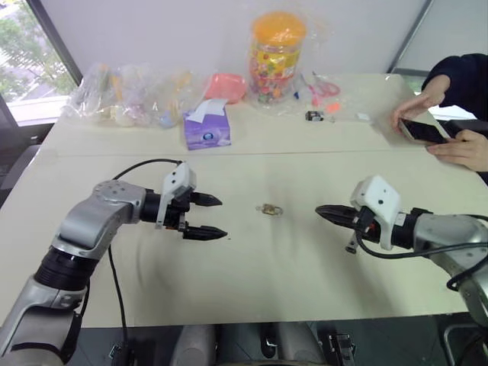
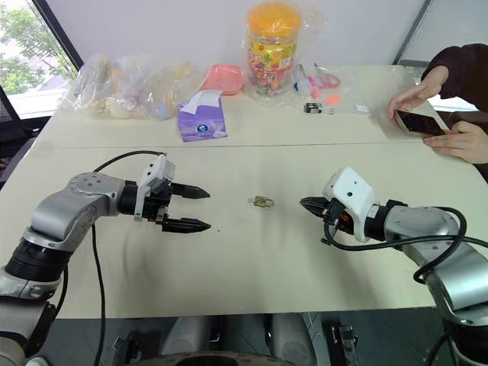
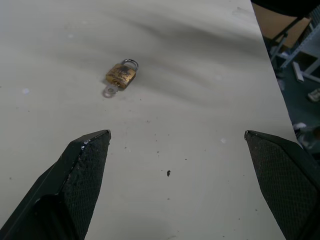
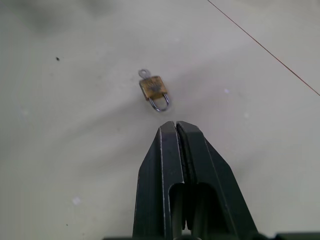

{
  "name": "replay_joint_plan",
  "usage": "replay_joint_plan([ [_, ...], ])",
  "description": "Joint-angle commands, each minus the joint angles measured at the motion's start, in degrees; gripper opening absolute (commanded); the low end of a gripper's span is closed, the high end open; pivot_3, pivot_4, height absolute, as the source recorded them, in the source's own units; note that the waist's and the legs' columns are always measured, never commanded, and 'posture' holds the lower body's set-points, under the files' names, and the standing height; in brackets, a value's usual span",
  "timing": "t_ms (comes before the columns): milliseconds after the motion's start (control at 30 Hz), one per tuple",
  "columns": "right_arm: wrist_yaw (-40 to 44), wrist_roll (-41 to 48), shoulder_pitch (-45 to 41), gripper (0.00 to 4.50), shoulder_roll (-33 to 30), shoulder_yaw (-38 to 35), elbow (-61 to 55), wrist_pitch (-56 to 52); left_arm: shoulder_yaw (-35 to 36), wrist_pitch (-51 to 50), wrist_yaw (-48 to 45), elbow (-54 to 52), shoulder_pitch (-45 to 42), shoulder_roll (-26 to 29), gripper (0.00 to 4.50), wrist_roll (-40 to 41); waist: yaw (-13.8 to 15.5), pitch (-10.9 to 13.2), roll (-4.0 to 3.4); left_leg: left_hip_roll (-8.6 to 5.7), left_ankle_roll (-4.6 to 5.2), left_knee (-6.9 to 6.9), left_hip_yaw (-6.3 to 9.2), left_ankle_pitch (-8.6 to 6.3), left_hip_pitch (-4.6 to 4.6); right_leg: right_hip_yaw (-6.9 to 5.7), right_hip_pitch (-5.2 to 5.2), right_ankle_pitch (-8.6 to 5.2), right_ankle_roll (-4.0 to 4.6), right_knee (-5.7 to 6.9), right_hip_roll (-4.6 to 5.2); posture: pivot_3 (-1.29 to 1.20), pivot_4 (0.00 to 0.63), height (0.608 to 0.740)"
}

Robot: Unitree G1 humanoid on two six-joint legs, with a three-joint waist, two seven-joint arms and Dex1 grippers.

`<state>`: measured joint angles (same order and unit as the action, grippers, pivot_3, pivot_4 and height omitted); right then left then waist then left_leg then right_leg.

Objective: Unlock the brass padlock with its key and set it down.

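The brass padlock [image 1: 269,209] lies flat on the cream table, between my two grippers. Its thin silvery shackle [image 4: 161,104] points toward my right gripper, and the key [image 3: 110,90] sticks out of its other end, toward my left gripper. My left gripper [image 1: 210,217] hovers to the padlock's left, open wide, with nothing between its black fingers [image 3: 85,170]. My right gripper [image 1: 323,211] hovers to the padlock's right, shut and empty, its tip aimed at the padlock [image 4: 154,87].
A purple tissue box [image 1: 206,128], clear bags [image 1: 130,95], a pink bowl [image 1: 226,86] and a snack jar with an orange lid [image 1: 276,57] stand along the table's far side. A person's hands [image 1: 427,114] hold a phone at the far right. A small black-and-white object [image 1: 314,116] lies nearby.
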<state>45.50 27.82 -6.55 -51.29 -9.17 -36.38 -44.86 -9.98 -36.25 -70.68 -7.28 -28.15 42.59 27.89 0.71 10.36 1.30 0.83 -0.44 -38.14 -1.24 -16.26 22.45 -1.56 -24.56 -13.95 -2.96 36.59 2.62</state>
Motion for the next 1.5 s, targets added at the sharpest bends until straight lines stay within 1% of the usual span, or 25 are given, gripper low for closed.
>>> replay_joint_plan([
  [33, -0.01, 0.64, -1.44, 0.0, -0.74, 0.62, -1.59, -0.28, 1.31, 3.42, 0.92, -1.05, -0.42, -0.16, 4.47, -1.47, 0.0, 0.0, 0.0, 0.0, 0.0, 0.0, 0.0, 0.0, 0.01, 0.0, 0.0, 0.0, 0.0, -0.01, 0.0, 0.0, 0.15, 0.737],
  [133, -0.49, 0.19, -2.09, 0.0, -0.86, 1.6, -1.67, -0.49, 2.02, 3.3, 2.2, -0.89, -0.14, -1.35, 4.47, -0.9, 0.0, 0.0, 0.0, 0.0, 0.0, 0.0, 0.0, 0.0, 0.02, 0.04, 0.0, 0.01, -0.02, -0.02, 0.01, 0.0, 0.15, 0.737],
  [233, -0.38, 0.32, -2.02, 0.0, -1.1, 1.69, -1.76, -0.58, 2.18, 3.51, 3.26, -0.88, -0.18, -1.51, 4.47, -1.48, -0.01, 0.0, 0.0, 0.0, 0.0, 0.0, 0.0, 0.0, 0.02, 0.05, 0.0, 0.09, -0.15, -0.02, 0.01, 0.0, 0.15, 0.737],
  [533, 0.46, -0.32, -2.91, 0.0, -2.09, 2.13, -1.01, 0.69, 3.05, 2.95, 4.9, -0.87, 0.37, -2.38, 4.47, -0.6, -0.03, 0.0, 0.0, 0.0, 0.0, 0.0, 0.0, 0.0, 0.0, 0.04, 0.0, 0.1, -0.17, 0.0, -0.01, 0.0, 0.15, 0.737],
  [700, 0.71, -0.09, -3.8, 0.0, -1.35, 2.4, 0.23, 1.97, 2.89, 2.95, 5.38, -0.56, -0.33, -2.94, 4.47, -0.97, -0.03, 0.0, 0.0, 0.0, 0.0, -0.01, -0.01, 0.0, 0.01, 0.03, 0.0, 0.11, -0.18, 0.0, 0.0, 0.0, 0.15, 0.737],
  [900, 1.22, -1.4, -9.02, 0.0, -0.5, 6.38, 4.23, 3.3, 2.9, 2.54, 5.48, -0.63, -0.57, -3.14, 4.47, -0.85, -0.15, 0.0, 0.0, 0.0, 0.0, -0.02, -0.01, 0.0, -0.02, 0.03, 0.0, 0.12, -0.18, 0.04, -0.01, 0.0, 0.15, 0.737],
  [933, 1.86, -2.54, -10.14, 0.25, -0.75, 8.0, 5.5, 4.21, 2.91, 2.47, 5.71, -0.79, -0.42, -3.25, 4.49, -0.86, -0.12, 0.0, 0.0, 0.0, 0.0, -0.03, -0.01, 0.0, -0.03, 0.03, 0.0, 0.12, -0.18, 0.05, -0.02, 0.0, 0.15, 0.737],
  [1000, 2.73, -3.91, -11.69, 0.91, -0.9, 9.98, 7.47, 5.39, 2.8, 2.36, 5.96, -0.9, -0.39, -3.44, 4.5, -0.91, -0.11, 0.0, 0.0, 0.0, 0.0, -0.03, -0.01, 0.0, -0.02, 0.03, 0.0, 0.12, -0.18, 0.05, -0.02, 0.0, 0.15, 0.737],
  [1067, 4.14, -4.65, -14.37, 1.95, 0.04, 12.78, 10.57, 5.79, 2.68, 2.16, 6.19, -1.18, -0.29, -3.61, 4.5, -0.85, -0.12, 0.0, 0.0, 0.0, 0.0, -0.02, -0.02, 0.0, -0.02, 0.03, 0.0, 0.12, -0.18, 0.05, -0.02, 0.0, 0.15, 0.737],
  [1100, 4.75, -5.63, -16.52, 2.38, 1.34, 15.05, 13.34, 6.33, 2.62, 2.13, 6.39, -1.37, -0.23, -3.7, 4.5, -0.93, -0.13, 0.0, 0.0, 0.0, 0.0, -0.03, -0.02, 0.0, -0.02, 0.03, 0.0, 0.13, -0.19, 0.05, -0.02, 0.0, 0.15, 0.737],
  [1133, 5.77, -6.55, -18.58, 3.01, 2.55, 17.35, 16.01, 6.93, 2.6, 2.06, 6.63, -1.52, -0.23, -3.84, 4.5, -0.99, -0.27, 0.0, 0.0, -0.01, 0.0, -0.03, -0.03, 0.0, -0.02, 0.02, 0.0, 0.13, -0.19, 0.05, -0.01, 0.0, 0.15, 0.737],
  [1200, 7.47, -8.09, -21.14, 4.03, 4.08, 20.16, 19.59, 8.06, 2.59, 1.9, 6.99, -1.7, -0.3, -4.08, 4.5, -1.05, -0.38, 0.0, 0.0, -0.01, 0.0, -0.06, -0.04, 0.0, -0.04, 0.03, 0.01, 0.15, -0.16, 0.07, -0.01, 0.0, 0.15, 0.737],
  [1233, 8.39, -8.88, -22.25, 4.44, 4.84, 21.54, 21.32, 8.65, 2.66, 1.82, 7.18, -1.89, -0.23, -4.16, 4.5, -1.05, -0.38, 0.0, 0.0, 0.0, 0.0, -0.06, -0.03, 0.0, -0.04, 0.02, 0.01, 0.16, -0.17, 0.1, -0.01, 0.0, 0.15, 0.737],
  [1367, 11.1, -10.18, -26.95, 4.44, 10.34, 25.63, 30.38, 9.56, 2.94, 1.79, 8.15, -3.31, 0.76, -4.03, 4.5, -1.17, -0.42, 0.0, -0.01, 0.0, 0.0, -0.06, -0.02, 0.0, -0.04, 0.02, 0.0, 0.18, -0.21, 0.15, -0.03, 0.0, 0.15, 0.737],
  [1500, 12.81, -13.23, -28.85, 4.44, 13.27, 28.2, 36.95, 12.15, 3.49, 1.75, 9.19, -4.28, 1.36, -3.83, 4.5, -1.18, -0.27, 0.0, -0.01, 0.0, 0.0, -0.06, -0.02, 0.0, -0.04, 0.03, 0.0, 0.18, -0.21, 0.2, 0.0, 0.0, 0.15, 0.737],
])
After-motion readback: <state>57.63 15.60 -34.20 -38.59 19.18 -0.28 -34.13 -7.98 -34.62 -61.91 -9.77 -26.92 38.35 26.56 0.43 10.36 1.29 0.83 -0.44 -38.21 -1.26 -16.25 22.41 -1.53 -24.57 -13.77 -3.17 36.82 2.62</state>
